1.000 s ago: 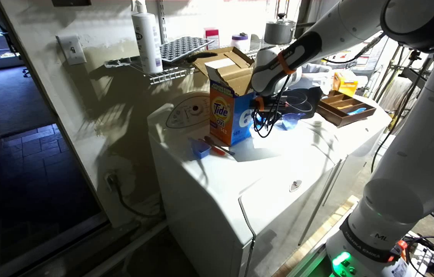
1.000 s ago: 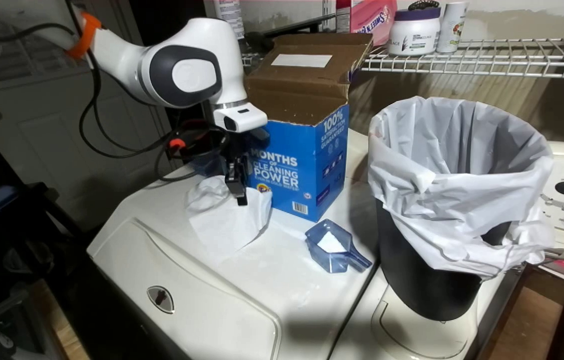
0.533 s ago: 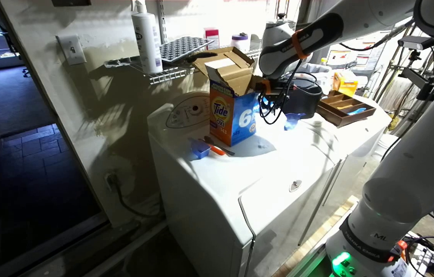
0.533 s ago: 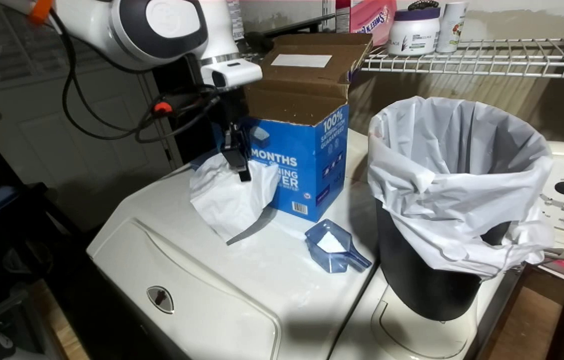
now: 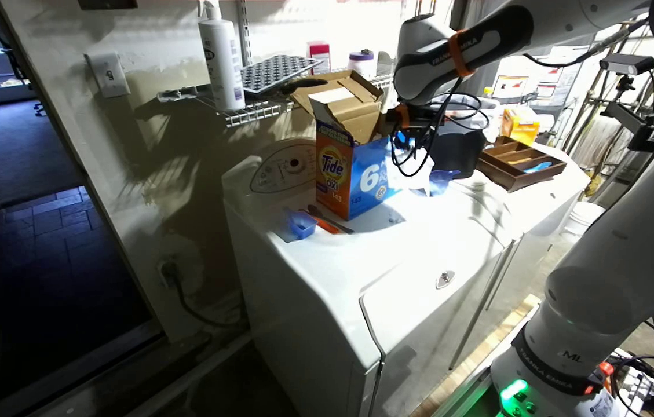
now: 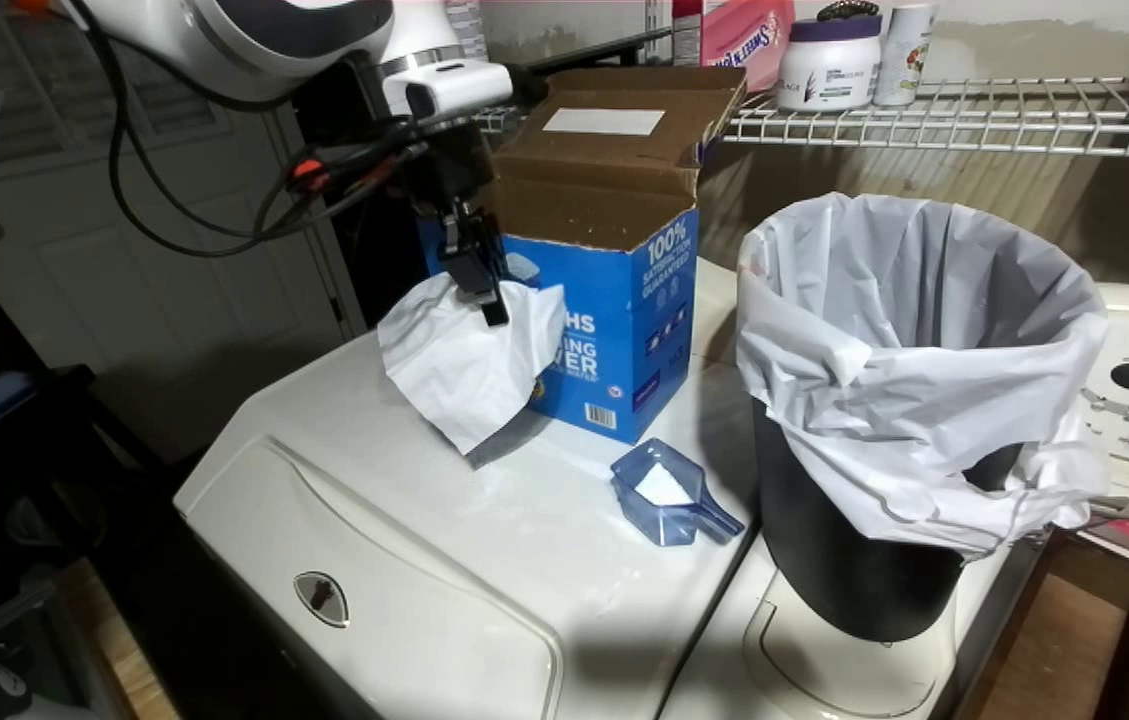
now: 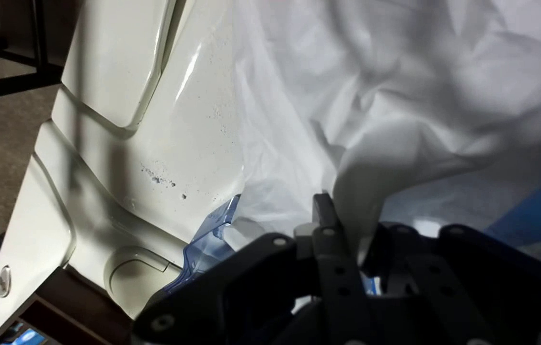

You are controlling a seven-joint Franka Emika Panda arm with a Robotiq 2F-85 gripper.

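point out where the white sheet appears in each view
In an exterior view: white sheet right of centre, beside the Tide box.
In an exterior view: white sheet left of centre, held by the gripper.
Wrist view: white sheet across the upper right.
Shared landmark: brown wooden tray, in all three.

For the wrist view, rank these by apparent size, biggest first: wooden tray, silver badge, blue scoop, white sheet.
1. White sheet, largest.
2. Wooden tray and blue scoop: unsure; the frame cuts off the tray, and the pincer hides part of the scoop.
3. Silver badge, smallest.
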